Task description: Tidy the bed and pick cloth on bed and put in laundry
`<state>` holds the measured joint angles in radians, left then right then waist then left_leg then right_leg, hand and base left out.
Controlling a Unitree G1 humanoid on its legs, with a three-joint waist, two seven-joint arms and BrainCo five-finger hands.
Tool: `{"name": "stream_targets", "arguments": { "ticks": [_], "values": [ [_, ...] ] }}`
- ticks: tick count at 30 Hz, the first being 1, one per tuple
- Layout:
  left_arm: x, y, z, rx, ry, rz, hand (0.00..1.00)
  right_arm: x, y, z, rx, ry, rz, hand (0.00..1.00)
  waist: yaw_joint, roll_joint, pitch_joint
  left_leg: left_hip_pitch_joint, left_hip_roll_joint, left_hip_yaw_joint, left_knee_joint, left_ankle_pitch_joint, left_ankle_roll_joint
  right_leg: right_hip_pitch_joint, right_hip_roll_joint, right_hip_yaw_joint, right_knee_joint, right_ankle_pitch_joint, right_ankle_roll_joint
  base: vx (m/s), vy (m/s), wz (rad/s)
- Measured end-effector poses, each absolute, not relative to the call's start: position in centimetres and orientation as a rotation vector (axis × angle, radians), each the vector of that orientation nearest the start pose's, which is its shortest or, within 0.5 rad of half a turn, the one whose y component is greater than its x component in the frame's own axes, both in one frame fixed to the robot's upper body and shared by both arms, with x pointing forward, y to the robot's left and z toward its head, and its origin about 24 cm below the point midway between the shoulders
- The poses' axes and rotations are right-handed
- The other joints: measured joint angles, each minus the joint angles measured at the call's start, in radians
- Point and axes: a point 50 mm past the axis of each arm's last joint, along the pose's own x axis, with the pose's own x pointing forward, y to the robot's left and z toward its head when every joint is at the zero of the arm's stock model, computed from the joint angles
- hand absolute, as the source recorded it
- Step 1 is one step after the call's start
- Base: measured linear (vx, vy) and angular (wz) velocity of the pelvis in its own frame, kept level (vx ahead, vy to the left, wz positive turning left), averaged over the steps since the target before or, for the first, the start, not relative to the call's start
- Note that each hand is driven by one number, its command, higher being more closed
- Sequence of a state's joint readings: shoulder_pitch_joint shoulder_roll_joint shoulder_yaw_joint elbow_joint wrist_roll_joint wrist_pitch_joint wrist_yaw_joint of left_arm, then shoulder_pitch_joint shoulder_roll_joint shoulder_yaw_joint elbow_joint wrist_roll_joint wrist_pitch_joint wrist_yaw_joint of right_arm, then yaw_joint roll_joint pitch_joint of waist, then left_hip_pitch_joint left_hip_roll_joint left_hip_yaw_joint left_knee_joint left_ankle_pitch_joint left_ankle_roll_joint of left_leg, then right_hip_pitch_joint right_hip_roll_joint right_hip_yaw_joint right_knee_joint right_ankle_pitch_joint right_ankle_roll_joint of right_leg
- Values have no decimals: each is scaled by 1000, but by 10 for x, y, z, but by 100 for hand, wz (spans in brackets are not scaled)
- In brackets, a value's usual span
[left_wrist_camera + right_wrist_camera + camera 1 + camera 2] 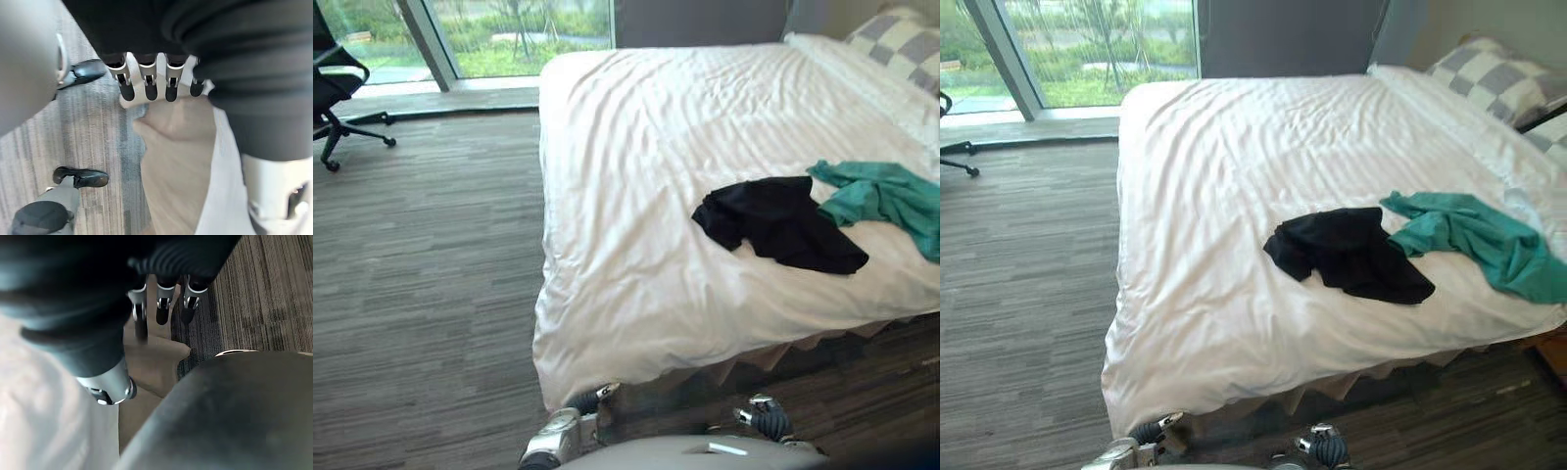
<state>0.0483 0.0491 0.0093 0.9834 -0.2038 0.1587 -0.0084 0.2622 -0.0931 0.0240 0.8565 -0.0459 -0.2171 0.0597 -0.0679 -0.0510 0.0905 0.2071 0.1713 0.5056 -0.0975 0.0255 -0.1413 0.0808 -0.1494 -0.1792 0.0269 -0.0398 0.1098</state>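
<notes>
Black cloth [781,221], teal cloth [891,199], white bed [636,137]

Both head eyes overlook the bed [705,117]; wrist cameras closely face carpet [98,142].

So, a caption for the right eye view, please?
A black cloth lies beside a teal cloth on the white bed.

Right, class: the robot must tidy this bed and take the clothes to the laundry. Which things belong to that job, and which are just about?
Job: wide bed with white striped duvet; crumpled black cloth garment; crumpled teal cloth garment.
Just about: black wheeled office chair; grey striped carpet floor.
</notes>
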Motion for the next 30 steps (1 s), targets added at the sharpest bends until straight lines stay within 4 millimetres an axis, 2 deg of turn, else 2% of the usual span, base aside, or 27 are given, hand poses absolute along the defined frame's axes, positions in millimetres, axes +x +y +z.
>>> {"name": "stream_targets", "arguments": {
  "ticks": [6, 7, 9, 11, 12, 13, 14, 15, 16, 17, 18, 19, 22, 23, 24, 25, 27, 28, 29, 30],
  "values": [
    [105, 170, -162, -125, 1175, 158, 0, 81, -196, -153, -69, 991, -31, 0, 2, 40, 3, 17, 0, -12, 7, 1, 0, 25, 8, 24, -25, 15, -3, -34, -16, -4],
    [105, 172, -162, -127, 1169, 173, 0, 81, -197, -153, -73, 1001, -35, 0, 3, 37, 3, 16, 1, -22, 26, -5, -2, 29, 7, 29, -25, 15, -4, -17, -12, -15],
    [107, 178, -161, -147, 1149, 214, 0, 84, -197, -155, -78, 1025, -42, 0, 15, 33, 9, -25, 16, -80, 151, -45, 9, 30, -1, 56, -17, 13, -8, 0, -46, -35],
    [106, 183, -160, -172, 1128, 248, 0, 91, -205, -155, -101, 1036, -51, 0, 34, 45, 23, -99, 60, -182, 378, -133, 34, 12, 12, 120, 9, 7, -18, -41, -30, -87],
    [101, 182, -161, -182, 1135, 241, 0, 96, -212, -153, -104, 1032, -69, 0, 45, 74, 23, -119, 76, -238, 440, -179, 44, 1, 29, 163, 14, 8, -18, -84, 47, -91],
    [97, 181, -163, -177, 1145, 230, 0, 97, -215, -152, -100, 1033, -80, 0, 48, 86, 20, -116, 77, -258, 446, -195, 44, -5, 33, 179, 13, 8, -12, -109, 154, -109],
    [93, 175, -164, -172, 1145, 213, 0, 96, -222, -153, -79, 1042, -122, 0, 51, 114, 18, -95, 77, -311, 422, -238, 33, -25, 52, 220, 12, 17, -1, -87, 175, -88],
    [95, 172, -164, -131, 1141, 174, 0, 98, -224, -153, -58, 1042, -145, 0, 44, 121, 17, -72, 70, -316, 361, -266, 25, -45, 60, 239, 13, 25, 12, -67, 176, -73],
    [96, 171, -164, -118, 1143, 157, 0, 98, -224, -153, -51, 1039, -151, 0, 39, 122, 17, -66, 67, -315, 338, -279, 17, -50, 61, 244, 14, 29, 18, -49, 130, -42],
    [100, 176, -163, -73, 1134, 124, 0, 97, -220, -154, -3, 1035, -184, 0, 29, 95, 23, -56, 39, -297, 300, -272, -3, -72, 41, 258, 24, 46, 29, -46, 138, -40],
    [103, 178, -162, -56, 1126, 106, 0, 96, -217, -155, 39, 1031, -210, 0, 28, 72, 34, -34, 12, -279, 277, -263, -1, -76, 21, 279, 24, 66, 36, -64, 147, -48],
    [104, 181, -162, -47, 1125, 95, 0, 92, -214, -156, 68, 1034, -226, 0, 24, 59, 33, -27, -6, -265, 262, -259, 4, -83, 6, 291, 24, 75, 43, -62, 122, -38],
    [103, 184, -162, -25, 1132, 70, 0, 82, -208, -160, 120, 1050, -258, 0, 20, 38, 19, -3, -34, -215, 218, -247, 20, -108, -17, 298, 23, 97, 31, -28, 110, -43],
    [102, 184, -162, -30, 1135, 64, 0, 82, -208, -160, 126, 1048, -261, 0, 19, 37, 19, 4, -34, -202, 211, -247, 22, -111, -15, 273, 22, 113, 21, -17, 40, -37],
    [102, 183, -162, -35, 1145, 60, 0, 82, -208, -159, 124, 1038, -256, 0, 14, 31, 13, 7, -33, -180, 208, -247, 23, -122, -2, 224, 22, 147, -4, -17, 37, -56],
    [102, 182, -162, -41, 1148, 58, 0, 81, -207, -159, 123, 1035, -251, 0, 14, 36, 14, 6, -25, -152, 203, -243, 28, -141, 14, 183, 15, 188, -34, -15, 26, -57],
    [101, 182, -163, -40, 1154, 56, 0, 91, -209, -157, 103, 1005, -229, 0, 25, 49, 25, 6, -12, -89, 201, -236, 39, -163, 28, 125, 4, 219, -67, -29, -18, -79],
    [101, 183, -163, -37, 1157, 54, 0, 95, -209, -155, 103, 991, -226, 0, 21, 44, 31, 21, -13, -62, 202, -237, 39, -199, 25, 90, 97, 168, -83, -25, -52, -69],
    [101, 183, -163, -36, 1157, 55, 0, 93, -209, -156, 105, 993, -227, 0, 16, 35, 35, 36, -25, -56, 205, -240, 36, -209, 25, 73, 134, 165, -88, -44, -29, -69],
    [103, 185, -162, -37, 1152, 63, 0, 88, -208, -157, 100, 1005, -223, 0, 13, 33, 44, 71, -35, -51, 205, -248, 57, -213, 31, 37, 168, 178, -105, -95, 11, -96]
  ]
}}
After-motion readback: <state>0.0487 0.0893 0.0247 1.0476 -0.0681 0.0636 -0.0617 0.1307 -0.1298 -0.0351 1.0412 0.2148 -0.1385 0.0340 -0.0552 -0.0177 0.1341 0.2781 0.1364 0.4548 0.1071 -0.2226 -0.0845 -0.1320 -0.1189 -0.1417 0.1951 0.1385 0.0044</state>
